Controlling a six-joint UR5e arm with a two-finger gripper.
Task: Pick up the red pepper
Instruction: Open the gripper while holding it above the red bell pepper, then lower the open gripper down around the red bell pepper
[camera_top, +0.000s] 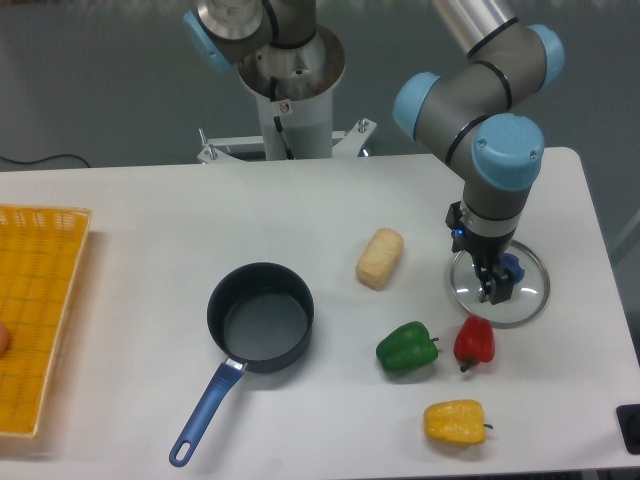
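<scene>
My jaws (494, 290) are hanging over a round glass lid (499, 285) on the counter (150, 200), pointing down, and I cannot tell whether they are apart or together; they are holding nothing that I can see. The red pepper (474, 341) is lying on the counter just below the lid's near edge, close under my jaws but apart from them, its dark stem pointing toward the front. Just beside it on its left a green pepper (407, 348) is sitting, and a yellow pepper (455, 421) is lying nearer the front edge. A pale bread roll (380, 258) is resting left of the lid. Farther left a dark pot (260, 317) with a blue handle is standing, and a yellow basket (40, 310) is sitting at the far left edge.
</scene>
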